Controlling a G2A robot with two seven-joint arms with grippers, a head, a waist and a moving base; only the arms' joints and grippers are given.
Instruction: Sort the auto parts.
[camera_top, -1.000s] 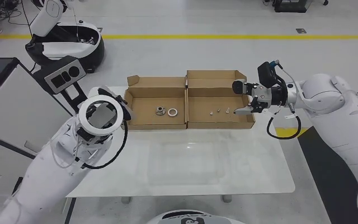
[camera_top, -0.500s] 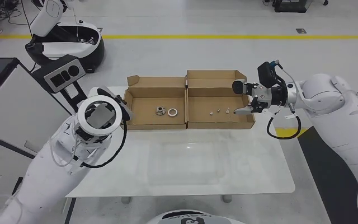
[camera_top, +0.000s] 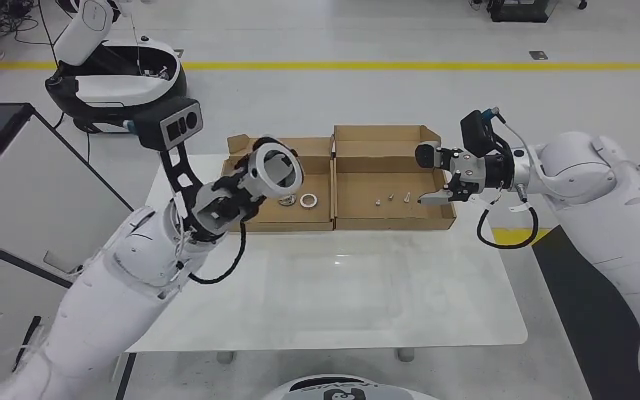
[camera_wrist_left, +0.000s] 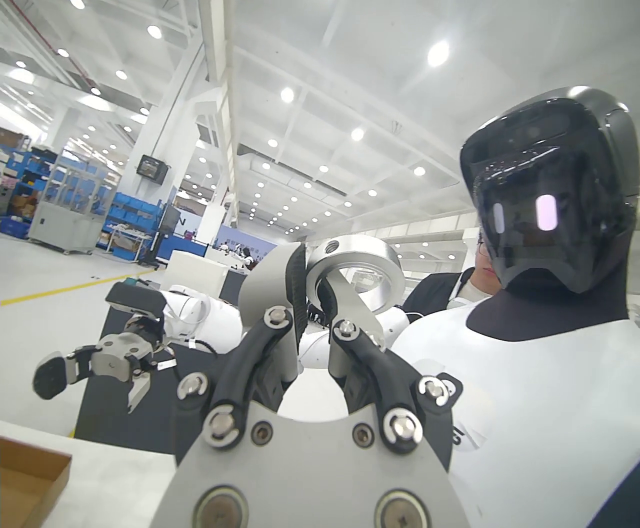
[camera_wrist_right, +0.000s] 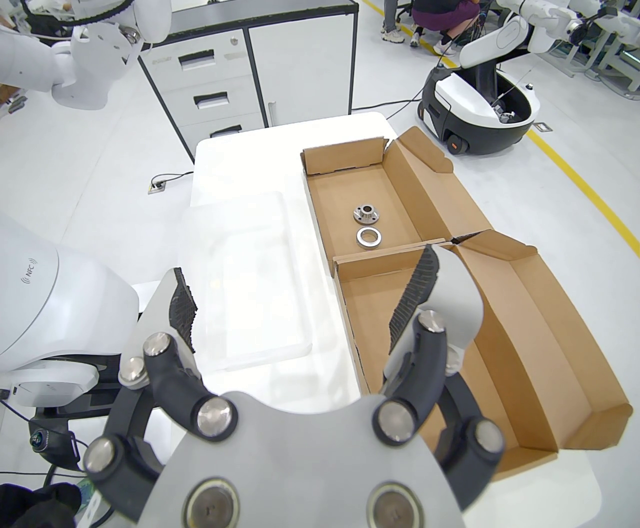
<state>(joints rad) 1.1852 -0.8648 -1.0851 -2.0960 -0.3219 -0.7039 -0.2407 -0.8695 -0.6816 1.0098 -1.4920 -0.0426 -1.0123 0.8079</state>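
Over the white bench (camera_top: 400, 290), my left end effector (camera_wrist_left: 312, 280) clamps a metal ring (camera_wrist_left: 360, 270). Sorting step; next, probably lower it into the left box (camera_top: 290, 163).

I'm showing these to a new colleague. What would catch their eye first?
The left gripper, raised above the left cardboard box, is shut on the wall of a shiny metal ring. On that box's floor lie a flanged part and a flat ring. The right gripper hangs open at the end of the right cardboard box.
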